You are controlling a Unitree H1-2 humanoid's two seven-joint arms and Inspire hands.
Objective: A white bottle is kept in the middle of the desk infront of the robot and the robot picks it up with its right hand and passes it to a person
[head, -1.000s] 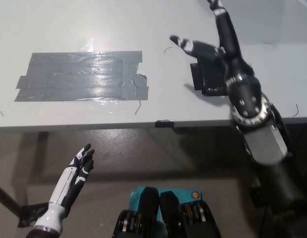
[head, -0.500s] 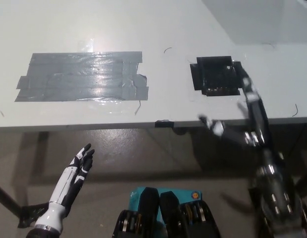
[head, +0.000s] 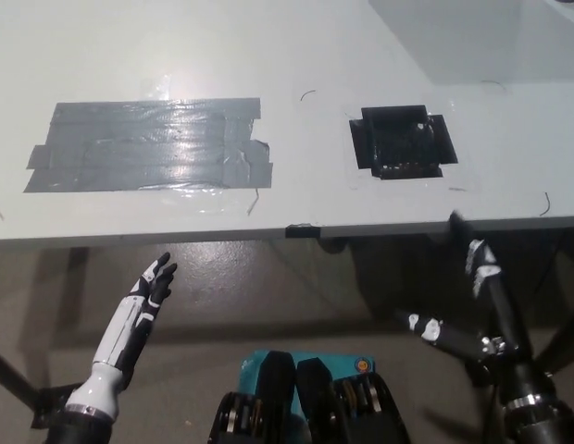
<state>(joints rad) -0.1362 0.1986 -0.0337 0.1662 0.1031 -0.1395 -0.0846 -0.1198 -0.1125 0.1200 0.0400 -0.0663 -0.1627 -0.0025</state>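
A pale grey desk (head: 296, 55) fills the upper half of the frame, its front edge running across the middle, with a dim floor below. On the desk's left lies a patch of grey duct tape (head: 148, 146), glossy under the light; right of centre sits a smaller patch of black tape (head: 401, 141), and a broad shadow falls across the upper right corner. No white bottle shows anywhere on the desk or in either hand, and no person is in view — so I would judge the handover finished, or the bottle out of frame. What has changed is the black right hand (head: 463, 310): a second ago it was raised over the black tape at the upper right, half a second ago it was dropping past the desk edge, and now it hovers in front of the desk at the lower right, fingers spread wide and holding nothing. That reads as the arm returning to rest after the pass. The white left hand (head: 146, 294) waits at the lower left in front of the desk edge, fingers straight and apart, empty, much as before. There is no brand, label or readable writing on anything here.
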